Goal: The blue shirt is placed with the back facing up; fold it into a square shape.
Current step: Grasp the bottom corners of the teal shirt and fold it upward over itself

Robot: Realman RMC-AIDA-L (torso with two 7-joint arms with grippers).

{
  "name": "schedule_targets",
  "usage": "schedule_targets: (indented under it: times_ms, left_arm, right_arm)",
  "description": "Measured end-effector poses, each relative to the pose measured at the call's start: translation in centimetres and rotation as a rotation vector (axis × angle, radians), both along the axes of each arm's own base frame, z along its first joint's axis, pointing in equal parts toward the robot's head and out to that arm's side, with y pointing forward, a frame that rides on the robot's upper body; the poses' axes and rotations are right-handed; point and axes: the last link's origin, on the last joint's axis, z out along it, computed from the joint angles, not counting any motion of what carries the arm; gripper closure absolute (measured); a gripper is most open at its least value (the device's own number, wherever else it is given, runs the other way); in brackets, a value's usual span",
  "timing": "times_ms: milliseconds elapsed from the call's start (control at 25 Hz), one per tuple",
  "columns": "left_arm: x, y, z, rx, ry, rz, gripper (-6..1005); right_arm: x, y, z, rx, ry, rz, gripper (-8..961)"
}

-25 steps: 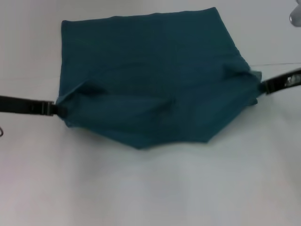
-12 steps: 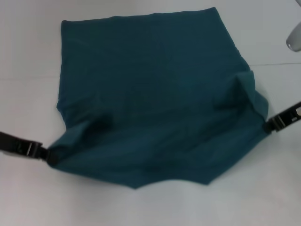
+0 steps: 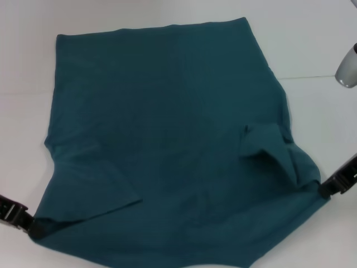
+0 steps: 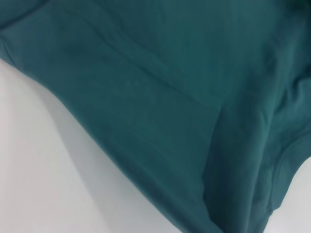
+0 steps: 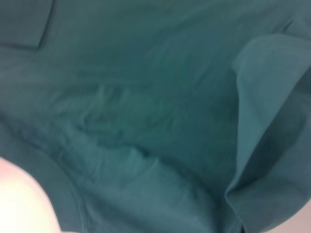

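Head view: the blue shirt (image 3: 167, 145) lies spread over the white table (image 3: 33, 61), plain side up, with its straight far edge toward the back of the surface and its near part running out of the lower edge of the view. The left gripper (image 3: 29, 223) sits at the shirt's near left corner, its fingers closed on the cloth there, which bunches into a small point at the grip. The right gripper (image 3: 323, 192) sits at the near right corner, likewise clamped on the fabric. Just inward of the right gripper a flap of cloth stands up in a raised, curled fold; on the left side a sleeve lies folded flat over the body of the shirt, its hem forming a slanted edge. A grey rounded object (image 3: 347, 67) shows at the right edge of the view, well apart from the shirt. Left wrist view: the blue shirt (image 4: 184, 97) fills most of the picture, a loose slanting edge hanging above the white table (image 4: 39, 170), with a stitched hem visible near one corner; the arm's own fingers are not shown. Right wrist view: the blue shirt (image 5: 146, 107) covers nearly everything, rumpled in soft ridges, with the upturned flap curling over at one side.
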Motion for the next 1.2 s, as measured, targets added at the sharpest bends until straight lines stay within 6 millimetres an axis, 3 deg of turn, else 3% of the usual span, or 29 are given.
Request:
schedule_targets:
  times_ms: [280,720,1200]
  left_arm:
    - [0.1,-1.0,-0.4,-0.108,0.057,0.009,945]
    - [-0.3,-2.6,-1.4,-0.239,0.073,0.047,944]
    - [-0.4,-3.5,-3.0,-0.351,0.092,0.058,942]
  right_arm:
    - [-0.3,-1.1,0.2,-0.109,-0.016,0.003,942]
    - [1.5,-2.3,0.0,-0.197,-0.117,-0.040,942]
    - [1.5,-4.5,-3.5,-0.378,-0.169,-0.035,942]
